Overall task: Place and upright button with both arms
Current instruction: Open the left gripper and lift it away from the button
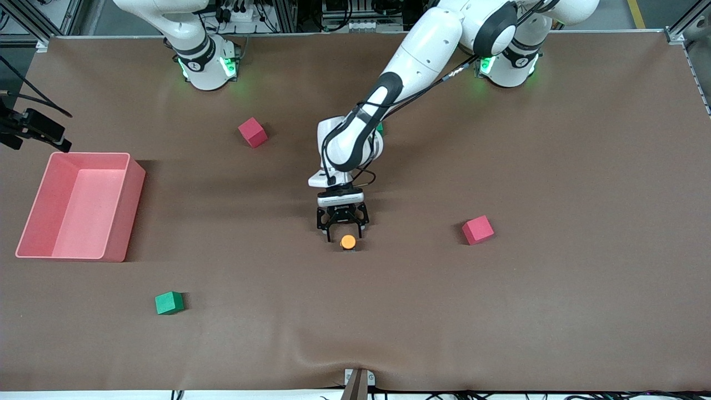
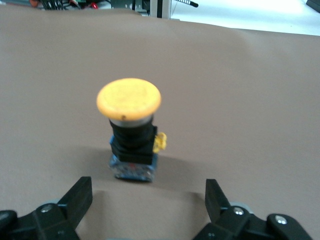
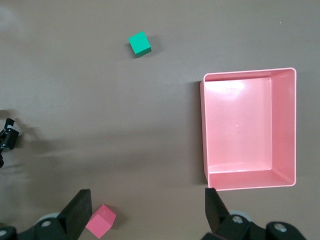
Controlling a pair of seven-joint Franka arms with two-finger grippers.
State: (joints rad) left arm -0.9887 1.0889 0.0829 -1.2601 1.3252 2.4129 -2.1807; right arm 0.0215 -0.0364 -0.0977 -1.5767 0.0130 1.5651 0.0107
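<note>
Upright button (image 1: 348, 241), cap up, left gripper (image 1: 344, 235) fingers (image 2: 77, 197) spread

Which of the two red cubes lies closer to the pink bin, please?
The red cube near the right arm's base; the other red cube sits toward the left arm's end, much farther from the pink bin.

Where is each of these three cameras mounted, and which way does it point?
Front view: high across the table, facing both arms; shows both bases and the left end effector open by the upright button.
Left wrist view: on the left arm, low, facing the button; own fingers show.
Right wrist view: high, looking down on the pink bin and green cube; right end effector open.
Shared: front and left wrist views show the button.
</note>
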